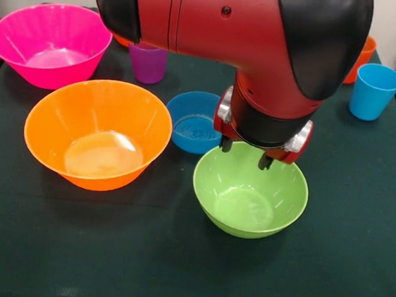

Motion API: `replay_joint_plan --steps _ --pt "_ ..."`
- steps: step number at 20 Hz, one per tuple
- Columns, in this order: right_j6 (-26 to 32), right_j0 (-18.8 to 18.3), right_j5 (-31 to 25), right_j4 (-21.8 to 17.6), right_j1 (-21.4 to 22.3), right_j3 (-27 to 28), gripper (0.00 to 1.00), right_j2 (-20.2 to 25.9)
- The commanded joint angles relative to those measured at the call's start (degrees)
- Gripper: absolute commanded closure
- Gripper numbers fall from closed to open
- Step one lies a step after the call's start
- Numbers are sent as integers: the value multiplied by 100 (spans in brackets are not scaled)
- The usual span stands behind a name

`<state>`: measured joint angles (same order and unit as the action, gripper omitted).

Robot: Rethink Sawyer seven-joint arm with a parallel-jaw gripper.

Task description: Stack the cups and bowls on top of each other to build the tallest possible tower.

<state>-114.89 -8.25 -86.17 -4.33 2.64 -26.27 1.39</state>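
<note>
While the red and black arm (pixel 225 24) filled the top of the view, the dark green desk (pixel 171 273) stretched beneath it and carried everything else. Largest of the vessels were two bowls on the left: the pink bowl (pixel 49 44) stood at the far left, upright and hollow side up, and the big orange bowl (pixel 97 134) stood nearer, just in front and to the right of it, the two close but apart. Next in size, the green bowl (pixel 250 193) sat upright near the middle of the desk, slightly right, well clear of the big orange one. Directly over its far rim hung the gripper (pixel 245 153), its two short dark fingers (pixel 225 144) spread apart and pointing down at the rim's edge, grasping nothing. Smaller again, the blue bowl (pixel 195 122) rested between the big orange bowl and the green one, just behind them, partly hidden by the wrist. Smallest were the cups: a light blue cup (pixel 374 91) stood upright at the far right, a purple cup (pixel 148 63) stood at the back beside the pink bowl, partly under the arm, and an orange vessel (pixel 363 59) showed only a sliver behind the arm at the far right, too hidden to tell which kind. Nothing was stacked.
</note>
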Motion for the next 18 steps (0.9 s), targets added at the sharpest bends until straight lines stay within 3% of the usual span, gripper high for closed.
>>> replay_joint_plan --steps 1,4,18 --pt "469 26 309 -172 -46 -256 0 294" --pt "719 -50 127 -269 -199 108 0 291" --pt "1203 -216 247 -422 -433 406 0 210"
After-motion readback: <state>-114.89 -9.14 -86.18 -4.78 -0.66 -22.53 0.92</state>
